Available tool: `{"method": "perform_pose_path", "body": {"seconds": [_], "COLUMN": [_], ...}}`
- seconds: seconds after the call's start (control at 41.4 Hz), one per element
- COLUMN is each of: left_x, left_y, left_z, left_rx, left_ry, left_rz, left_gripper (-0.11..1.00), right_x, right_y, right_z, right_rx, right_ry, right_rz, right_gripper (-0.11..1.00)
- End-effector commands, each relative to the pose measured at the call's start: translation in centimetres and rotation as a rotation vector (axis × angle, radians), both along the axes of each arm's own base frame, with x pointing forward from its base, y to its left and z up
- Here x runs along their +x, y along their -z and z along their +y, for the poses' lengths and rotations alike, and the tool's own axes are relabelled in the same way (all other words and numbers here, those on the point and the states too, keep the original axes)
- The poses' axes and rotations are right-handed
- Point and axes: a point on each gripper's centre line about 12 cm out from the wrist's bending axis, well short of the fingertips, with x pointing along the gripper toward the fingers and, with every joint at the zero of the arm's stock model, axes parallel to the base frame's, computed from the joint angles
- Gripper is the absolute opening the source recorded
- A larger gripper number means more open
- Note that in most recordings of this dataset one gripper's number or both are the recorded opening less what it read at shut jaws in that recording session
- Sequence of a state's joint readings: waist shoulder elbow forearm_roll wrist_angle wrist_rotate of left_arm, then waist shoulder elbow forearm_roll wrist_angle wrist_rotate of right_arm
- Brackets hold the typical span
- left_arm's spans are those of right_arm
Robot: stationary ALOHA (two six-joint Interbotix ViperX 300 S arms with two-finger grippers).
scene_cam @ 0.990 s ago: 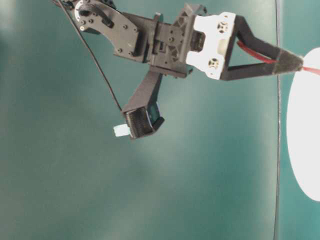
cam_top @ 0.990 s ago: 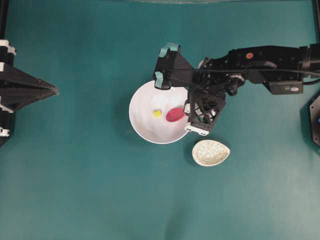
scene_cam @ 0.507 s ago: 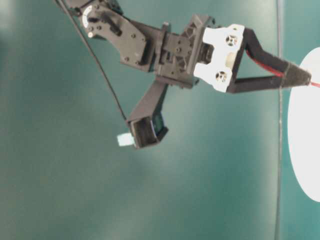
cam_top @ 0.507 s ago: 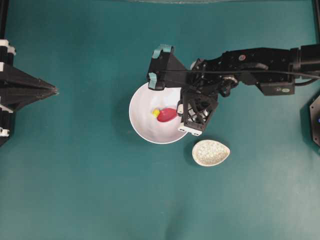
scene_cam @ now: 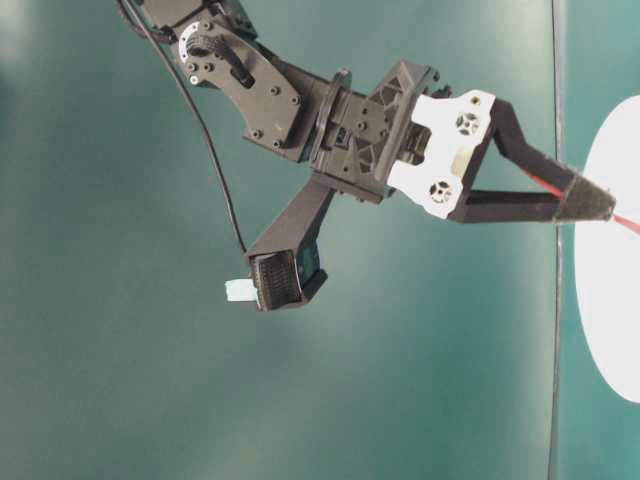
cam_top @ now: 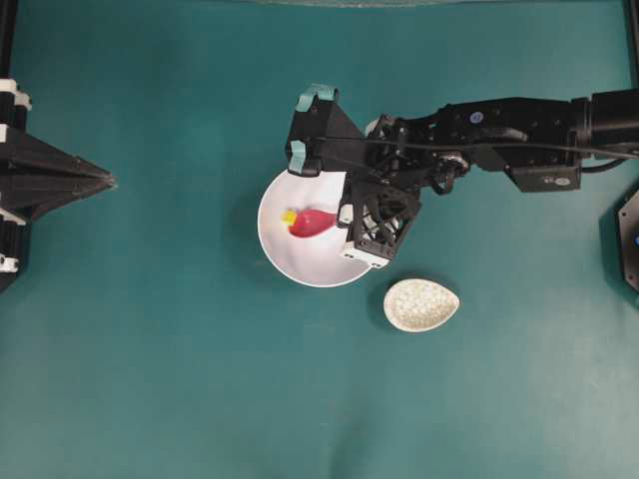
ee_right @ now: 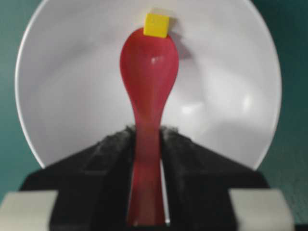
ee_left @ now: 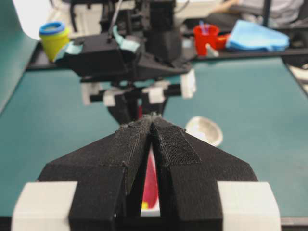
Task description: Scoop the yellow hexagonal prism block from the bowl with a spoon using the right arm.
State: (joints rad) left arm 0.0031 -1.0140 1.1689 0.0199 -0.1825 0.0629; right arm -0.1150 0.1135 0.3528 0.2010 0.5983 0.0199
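One yellow hexagonal prism block (ee_right: 156, 24) lies inside the bowl (ee_right: 62, 96), touching the tip of the spoon (ee_right: 149, 72), straight ahead along the spoon's long axis. The right gripper (ee_right: 147, 139) is clamped on the spoon handle. The left gripper (ee_left: 152, 126), pressed together, idles well away from the bowl.

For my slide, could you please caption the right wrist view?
Right hand holds glossy pink-red spoon, tip against tiny yellow block in white bowl.
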Motion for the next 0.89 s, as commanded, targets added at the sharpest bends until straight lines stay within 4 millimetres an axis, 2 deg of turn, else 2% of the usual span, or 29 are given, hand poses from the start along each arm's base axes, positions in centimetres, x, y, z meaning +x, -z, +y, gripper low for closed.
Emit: {"method": "perform_pose_path", "body": {"seconds": [0.0, 0.87], "left_x": [0.2, 0.2], "left_y": [-1.3, -1.3], "left_z": [0.0, 0.0], "left_rx": [0.003, 0.003], "left_ry": [0.001, 0.001], "left_rz": [-0.038, -0.038], "left_gripper": [0.06, 0.06], "right_x": [0.3, 0.3], "right_y": [-0.9, 0.5], "right_z": [0.0, 0.6], "right_rx": [-0.006, -0.036], "right_ry": [0.004, 0.019], "right_rz": [-0.047, -0.166], "right_gripper": [0.25, 0.25]}}
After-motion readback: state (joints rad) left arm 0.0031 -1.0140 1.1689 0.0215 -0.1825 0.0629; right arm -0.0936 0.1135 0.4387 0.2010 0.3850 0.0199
